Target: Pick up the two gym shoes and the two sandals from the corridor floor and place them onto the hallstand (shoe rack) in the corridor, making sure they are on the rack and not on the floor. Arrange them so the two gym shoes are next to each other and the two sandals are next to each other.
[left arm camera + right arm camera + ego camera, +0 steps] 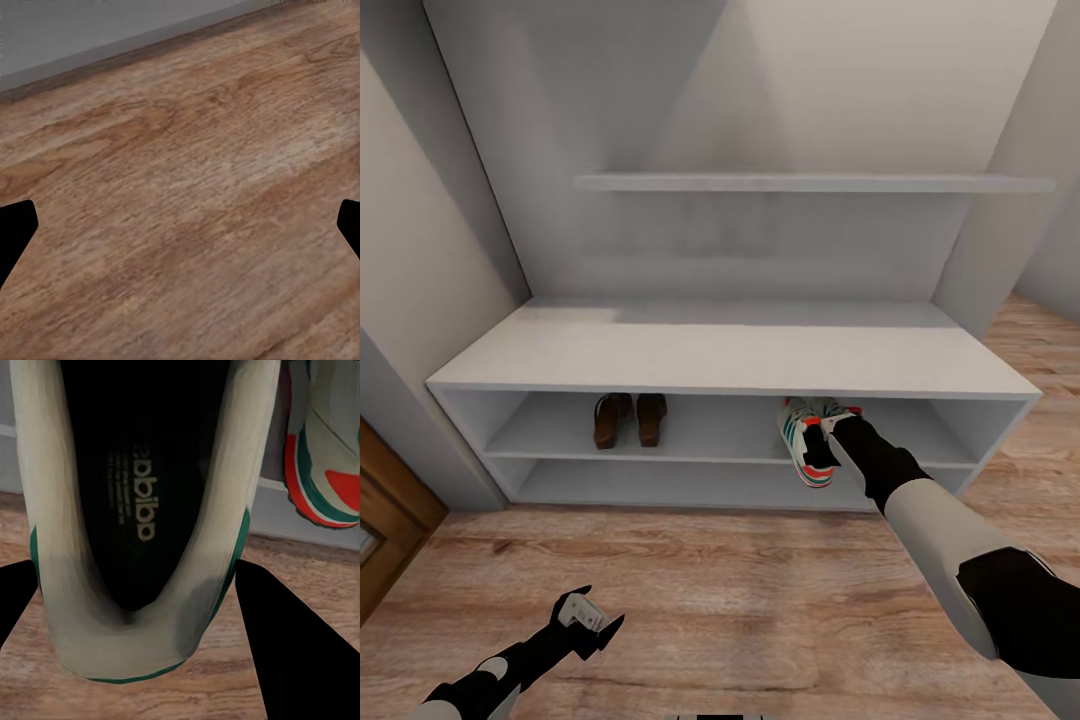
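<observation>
Only the upper tier of our rack point(730, 350) holds shoes: both sandals point(630, 419) sit together on the upper left shelf, leaving room at right for the sneakers. One sneaker point(797, 432) rests there; our right pincer point(838, 432) pinches the second point(135, 510) just beside it, likely to pair them. Our left pincer point(588, 618) hangs spread above the floor point(740, 590).

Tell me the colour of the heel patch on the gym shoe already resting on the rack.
Red-orange, on the shelved gym shoe, with a green band beneath. Clearest in the right wrist view.
</observation>
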Motion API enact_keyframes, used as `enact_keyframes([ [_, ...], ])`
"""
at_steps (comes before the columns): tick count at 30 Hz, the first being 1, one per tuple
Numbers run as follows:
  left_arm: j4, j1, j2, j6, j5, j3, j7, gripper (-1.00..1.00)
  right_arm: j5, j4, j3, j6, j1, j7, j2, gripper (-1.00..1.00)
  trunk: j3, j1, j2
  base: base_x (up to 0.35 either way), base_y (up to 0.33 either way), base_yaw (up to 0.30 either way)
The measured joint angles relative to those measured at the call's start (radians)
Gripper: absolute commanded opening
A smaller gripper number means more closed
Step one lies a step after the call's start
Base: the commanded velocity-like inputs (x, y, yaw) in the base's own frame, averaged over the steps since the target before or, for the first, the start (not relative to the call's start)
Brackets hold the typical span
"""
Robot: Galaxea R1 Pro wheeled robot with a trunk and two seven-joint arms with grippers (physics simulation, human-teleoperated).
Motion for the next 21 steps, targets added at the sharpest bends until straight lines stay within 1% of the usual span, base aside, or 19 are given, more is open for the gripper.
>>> enact_keyframes([
  [18, 0.0, 0.0, 0.0, 0.0, 0.0, 0.0, 0.0, 1.0, 0.0, 0.014, 0.0, -0.001, 0.0, 0.0, 0.0, -1.0, 0.0, 0.0, 0.0, 0.004, 0.0, 0.0],
  [21, 0.0, 0.0, 0.0, 0.0, 0.0, 0.0, 0.0, 1.0, 0.001, 0.018, 0.0, -0.022, 0.0, 0.0, 0.0, -1.0, 0.0, 0.0, 0.0, 0.0, 0.0, 0.0],
])
